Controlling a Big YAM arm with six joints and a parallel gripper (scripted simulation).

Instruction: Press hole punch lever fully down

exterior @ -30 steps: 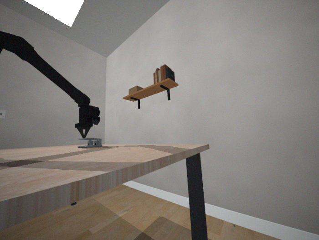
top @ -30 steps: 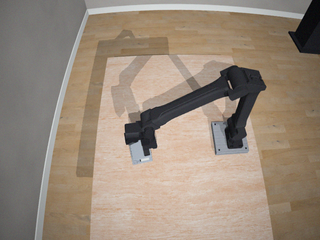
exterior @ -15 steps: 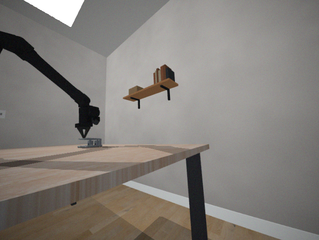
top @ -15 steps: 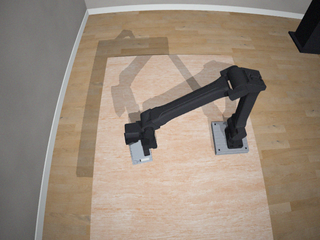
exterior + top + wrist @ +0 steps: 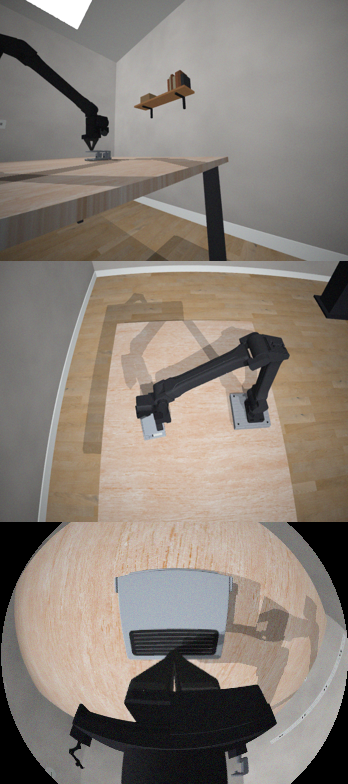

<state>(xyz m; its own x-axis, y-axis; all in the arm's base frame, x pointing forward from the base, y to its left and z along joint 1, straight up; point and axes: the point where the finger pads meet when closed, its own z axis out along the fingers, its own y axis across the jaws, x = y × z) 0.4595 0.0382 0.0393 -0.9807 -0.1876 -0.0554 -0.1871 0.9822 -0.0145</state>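
A grey hole punch [image 5: 148,428] [image 5: 99,155] [image 5: 174,604] stands upright on the wooden table [image 5: 197,474] [image 5: 118,168], left of the middle. A white strip of paper [image 5: 157,435] shows at its near end. Its lever lies low and almost flat, with a dark ribbed pad [image 5: 174,643] on top. My gripper [image 5: 159,426] [image 5: 91,150] [image 5: 174,654] is shut, with nothing between the fingers. It points straight down and its tip rests on the lever at the ribbed pad's edge. The arm hides part of the punch in the overhead view.
The arm's grey base plate [image 5: 238,414] is bolted to the table on the right. A wall shelf [image 5: 164,97] with books hangs beyond the table. A black cabinet [image 5: 336,292] stands on the floor at the far right.
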